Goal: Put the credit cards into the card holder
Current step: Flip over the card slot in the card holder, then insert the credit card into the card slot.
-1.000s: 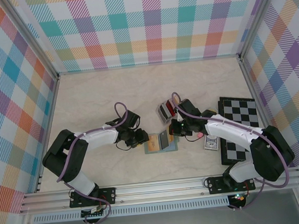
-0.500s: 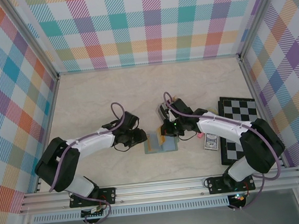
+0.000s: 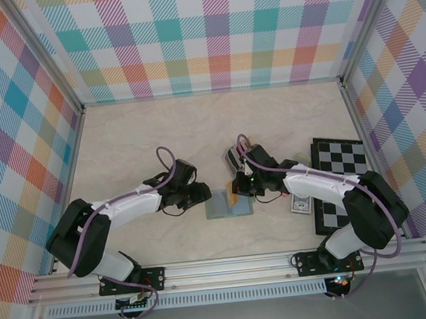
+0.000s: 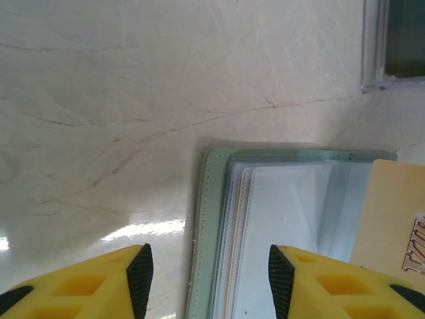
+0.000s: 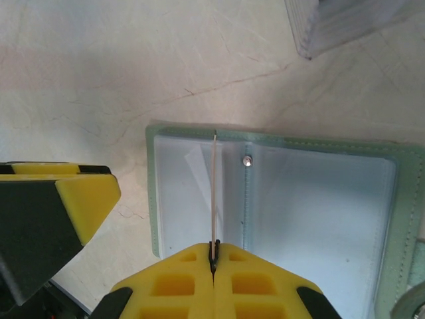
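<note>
The sage-green card holder [image 3: 221, 206] lies open on the table, its clear sleeves up [image 5: 312, 212]. My right gripper [image 5: 214, 256] is shut on a tan credit card [image 5: 214, 193], seen edge-on and standing upright over the holder's left half; the same card [image 4: 392, 219] is tan-orange in the left wrist view. From above, that right gripper [image 3: 240, 193] is over the holder's top right. My left gripper [image 4: 209, 279] is open, straddling the holder's left edge [image 4: 207, 226] with nothing gripped, and sits just left of the holder [image 3: 201, 196].
A clear card rack [image 3: 234, 158] holding a red card stands just behind the holder. A black-and-white chessboard [image 3: 340, 165] lies at the right, with a blue patterned card box [image 3: 300, 204] at its near left corner. Framed walls enclose the table.
The left gripper's jaws have opened wider at the holder's left edge. The right gripper has come left and down with the tan card, close over the open holder.
</note>
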